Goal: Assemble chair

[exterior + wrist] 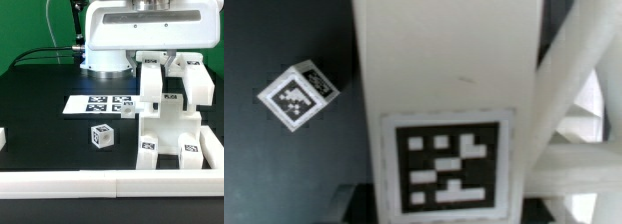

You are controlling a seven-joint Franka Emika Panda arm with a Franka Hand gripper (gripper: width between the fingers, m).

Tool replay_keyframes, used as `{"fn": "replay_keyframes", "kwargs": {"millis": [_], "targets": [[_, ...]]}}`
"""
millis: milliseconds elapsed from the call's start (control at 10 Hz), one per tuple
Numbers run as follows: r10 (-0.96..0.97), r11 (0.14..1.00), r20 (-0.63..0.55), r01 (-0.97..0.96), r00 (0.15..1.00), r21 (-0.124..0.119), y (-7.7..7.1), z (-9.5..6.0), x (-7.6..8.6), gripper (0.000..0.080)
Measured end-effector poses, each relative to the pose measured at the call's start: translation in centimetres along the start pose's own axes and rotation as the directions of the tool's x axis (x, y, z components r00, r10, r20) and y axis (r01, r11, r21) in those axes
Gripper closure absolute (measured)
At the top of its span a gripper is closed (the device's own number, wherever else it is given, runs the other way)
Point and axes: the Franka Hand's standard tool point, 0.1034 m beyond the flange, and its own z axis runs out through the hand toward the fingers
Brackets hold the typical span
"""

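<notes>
Chair lying down crowds the corner rail (100, 183).

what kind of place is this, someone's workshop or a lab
Most likely a robotics lab test bench: a robot arm stands on a black table, a marker board lies on it, and the white chair parts carry black-and-white square tags, probably for camera tracking.

The white chair (172, 120) bears black-and-white square tags, as does the white marker board (80, 103); the border rail (60, 183) is plain white and the bench (40, 130) black.
</notes>
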Motion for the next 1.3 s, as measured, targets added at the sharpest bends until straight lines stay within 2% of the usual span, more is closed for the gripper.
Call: {"fn": "replay_keyframes", "kwargs": {"millis": [500,800,1200,1300], "targets": [[-0.013,1.0,0.012,0.013,1.0,-0.003,0.2,1.9,-0.4,0.0515],[-0.02,1.0,0.021,0.02,1.0,-0.003,-0.5,2.8,-0.1,0.0515],[-0.026,1.0,0.008,0.026,1.0,-0.001,-0.8,2.8,0.2,0.0515],[-0.026,1.0,0.009,0.026,1.0,-0.001,-0.8,2.8,0.3,0.0445]]}}
